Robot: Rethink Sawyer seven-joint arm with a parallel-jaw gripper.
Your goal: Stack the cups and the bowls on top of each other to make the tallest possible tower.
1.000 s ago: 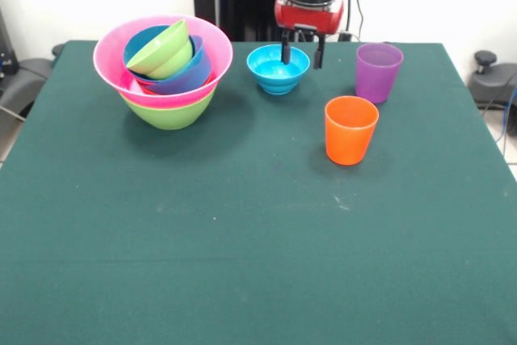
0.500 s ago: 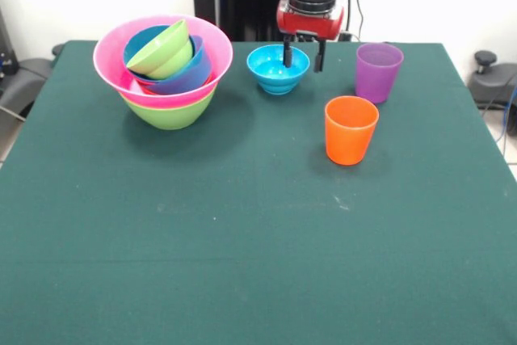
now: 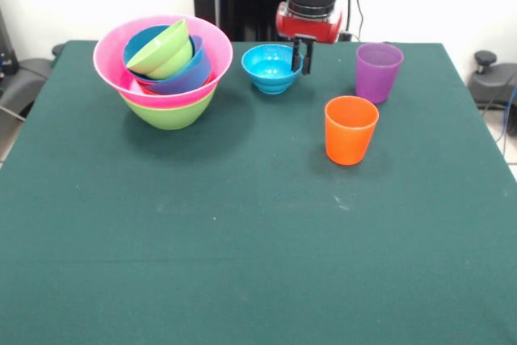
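Presently we list one cyan bowl [image 3: 272,68], glossy thin plastic, judged light, stiff and slippery, on the desk [image 3: 242,224] beside the tower [image 3: 164,70], with the pincer [image 3: 303,54] pinched closed on its rim, the likeliest hold.

a dark green cloth-covered table [image 3: 242,240] carries, toward its far side, a large lime green bowl [image 3: 170,112] with other bowls nested in it at the picture's left, a cyan bowl [image 3: 271,69] near the middle, and a purple cup [image 3: 378,72] and orange cup [image 3: 350,129] at right.
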